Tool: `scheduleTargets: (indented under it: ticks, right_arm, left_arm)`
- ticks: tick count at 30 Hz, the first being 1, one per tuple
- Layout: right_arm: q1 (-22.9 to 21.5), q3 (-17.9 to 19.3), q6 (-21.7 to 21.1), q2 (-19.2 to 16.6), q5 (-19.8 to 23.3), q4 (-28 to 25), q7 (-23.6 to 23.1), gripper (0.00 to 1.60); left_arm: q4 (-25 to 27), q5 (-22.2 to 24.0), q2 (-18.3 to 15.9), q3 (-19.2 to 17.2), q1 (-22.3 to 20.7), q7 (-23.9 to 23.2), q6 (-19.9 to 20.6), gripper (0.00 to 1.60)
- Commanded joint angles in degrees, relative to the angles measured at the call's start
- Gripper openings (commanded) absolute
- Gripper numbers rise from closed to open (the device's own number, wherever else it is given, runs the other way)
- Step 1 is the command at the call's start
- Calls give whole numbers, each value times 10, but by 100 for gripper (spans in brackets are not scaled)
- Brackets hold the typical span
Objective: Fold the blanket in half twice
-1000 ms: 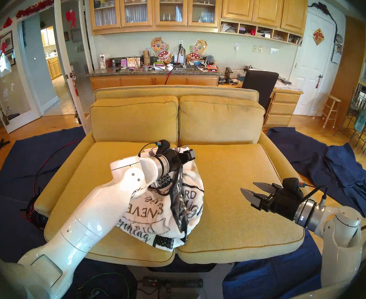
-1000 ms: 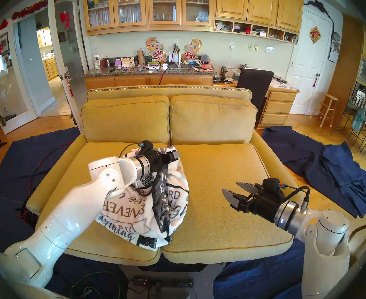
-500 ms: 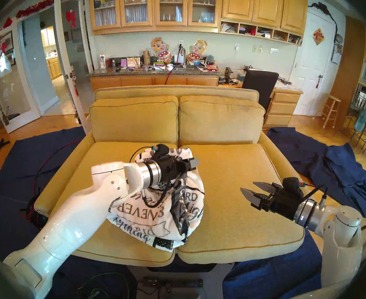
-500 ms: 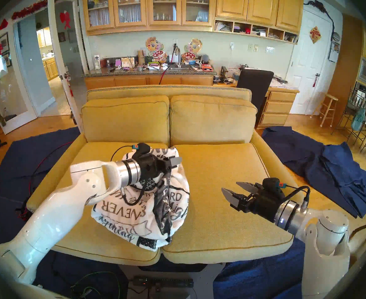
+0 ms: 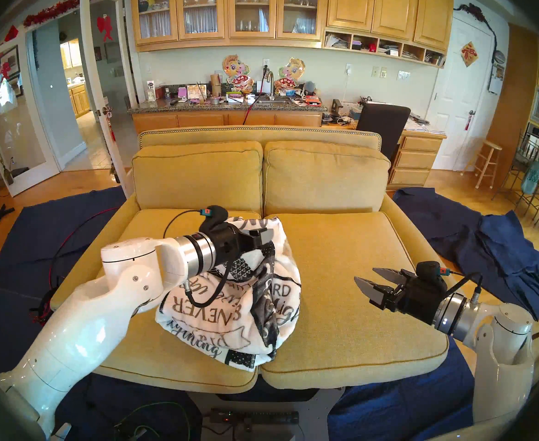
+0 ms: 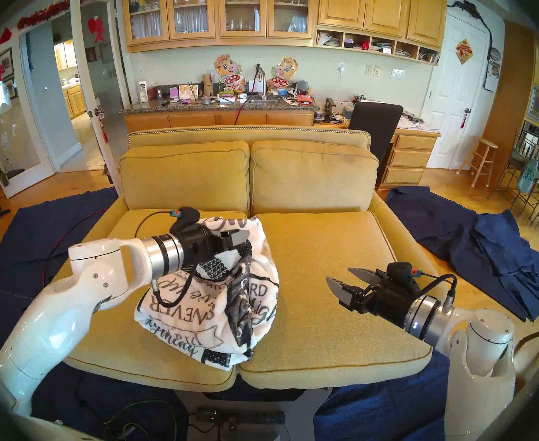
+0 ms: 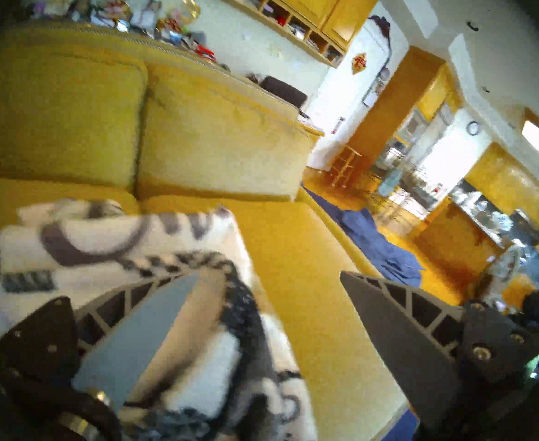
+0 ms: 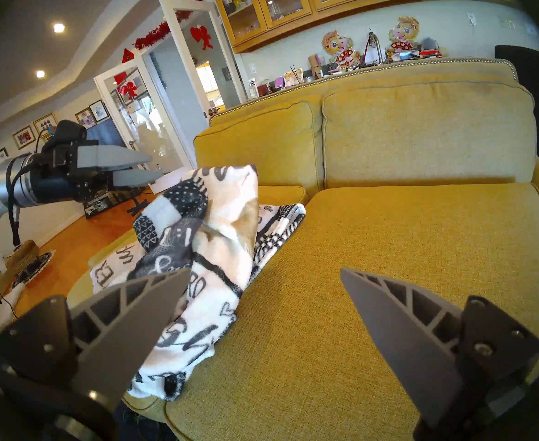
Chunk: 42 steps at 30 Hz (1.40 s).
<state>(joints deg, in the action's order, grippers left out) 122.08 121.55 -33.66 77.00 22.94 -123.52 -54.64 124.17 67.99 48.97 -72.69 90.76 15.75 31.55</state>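
**A:** From the head view, where does it lie?

**Me:** The blanket (image 5: pixel 246 306) is a crumpled heap at the centre of the frame, on the sofa (image 5: pixel 357 319) seat over the gap between the two seat cushions. My left end effector (image 5: pixel 266 236) hangs above its top, fingers parted, empty. My right end effector (image 5: pixel 368 279), lower right, is spread too and well clear of it.

**A:** And your left wrist view?

**Me:** Blurred fleece fills the lower left; nothing sits between my fingers (image 7: pixel 153 329).

**A:** Right wrist view?

**Me:** The heap slumps at centre left, its patterned border (image 8: pixel 277 236) trailing onto the cushion.

**A:** How will it handle?

**Me:** I judge it soft, light and floppy. I would pinch two corners along that border, once I can find them.
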Motion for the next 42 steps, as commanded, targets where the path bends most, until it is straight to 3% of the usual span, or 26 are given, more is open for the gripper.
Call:
scheduleTargets:
  ticks: [1,7,13,24,30,35,42]
  right_arm:
    - [-8,3,2,2,6,-14,-1,160]
    - [-8,2,2,1,6,-14,-1,160]
    - [-8,2,2,1,5,-13,-2,160]
    - [-8,2,2,1,5,-13,-2,160]
    - [-8,3,2,2,6,-14,-1,160]
    - [-8,3,1,2,6,-15,-1,160]
    - [-8,3,1,3,6,-15,-1,160]
  left_arm:
    - [63,-23,-14,-25,17,69,6,160]
    - [111,14,-40,-55,56,139,64,160]
    - [151,61,-59,-100,96,180,120,160]
    - [158,194,-70,-200,168,235,217,160]
    - [158,260,-65,-237,199,249,235,160]
    - [158,267,-67,-216,191,258,235,160]
    - [137,276,-60,-141,130,282,235,160]
